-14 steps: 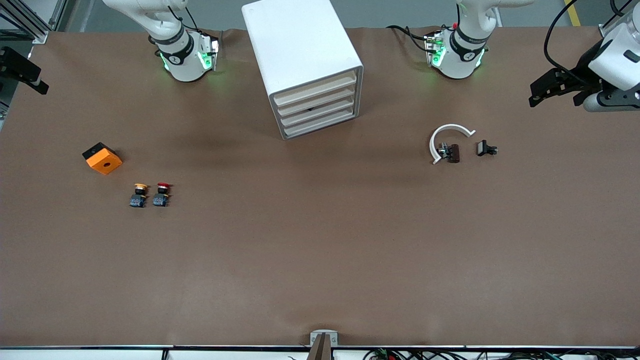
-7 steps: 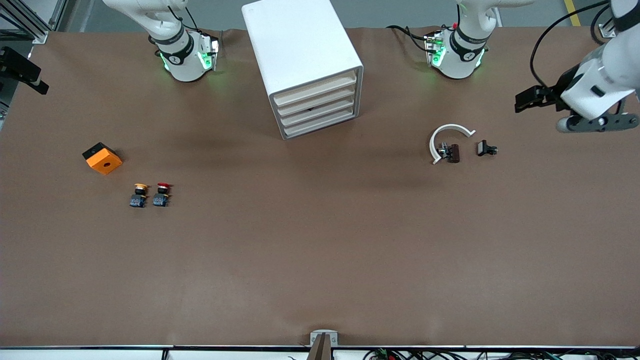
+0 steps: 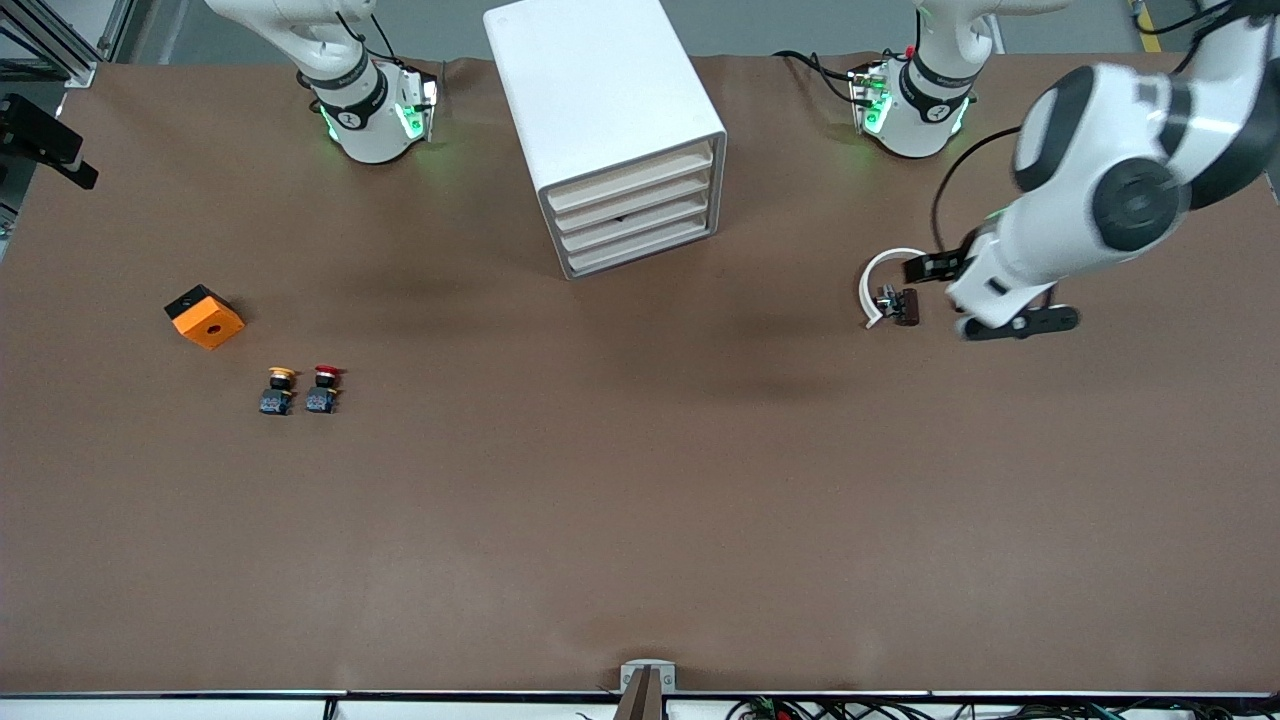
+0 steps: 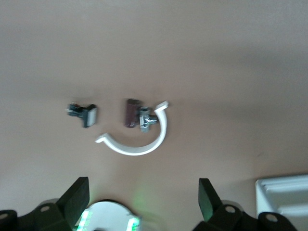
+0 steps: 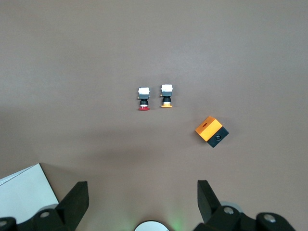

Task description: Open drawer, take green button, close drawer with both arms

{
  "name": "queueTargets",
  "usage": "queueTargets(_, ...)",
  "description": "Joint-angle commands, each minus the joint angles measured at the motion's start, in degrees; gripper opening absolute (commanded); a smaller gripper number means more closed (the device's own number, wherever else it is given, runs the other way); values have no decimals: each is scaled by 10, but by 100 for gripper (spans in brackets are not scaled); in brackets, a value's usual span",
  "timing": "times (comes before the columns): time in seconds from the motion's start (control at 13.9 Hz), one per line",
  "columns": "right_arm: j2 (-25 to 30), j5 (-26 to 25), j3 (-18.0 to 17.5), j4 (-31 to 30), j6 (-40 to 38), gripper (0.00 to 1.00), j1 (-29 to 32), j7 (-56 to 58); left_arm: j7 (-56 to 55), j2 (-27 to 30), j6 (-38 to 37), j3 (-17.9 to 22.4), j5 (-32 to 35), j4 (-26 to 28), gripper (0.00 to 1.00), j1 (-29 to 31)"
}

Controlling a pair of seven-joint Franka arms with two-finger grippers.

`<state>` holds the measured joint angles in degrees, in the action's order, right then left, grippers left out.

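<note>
Front view: drawer [image 3: 638, 258] shut, nothing done; left end effector [image 3: 925, 268] and right end effector [image 5: 139, 199] released, empty.

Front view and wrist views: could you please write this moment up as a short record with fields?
cabinet: between the arm bases, all four drawers shut
drawer: lowest, shut, untouched
green button: not visible
left gripper: jaws open, empty, over the white ring
right gripper: jaws open, empty, waits over the right arm's end of the table
yellow button: beside the red button, apart
orange box: farther from the camera than both buttons
</note>
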<state>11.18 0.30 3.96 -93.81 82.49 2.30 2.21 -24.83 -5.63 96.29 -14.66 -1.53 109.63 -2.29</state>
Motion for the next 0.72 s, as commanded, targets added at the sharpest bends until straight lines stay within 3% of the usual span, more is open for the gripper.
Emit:
queueTargets(0.0,13,7,-7,-11,3,100,10,-4,-96,-44,38,-35,15,-7,100,-5)
queueTargets(0.29,13,7,-6,-11,4,100,11,-2,-306,-127,79,-42,81,-25,100,-103)
queueTargets(0.65,13,7,-6,-11,4,100,11,-1,-527,-230,55,-43,86,-99,100,-153)
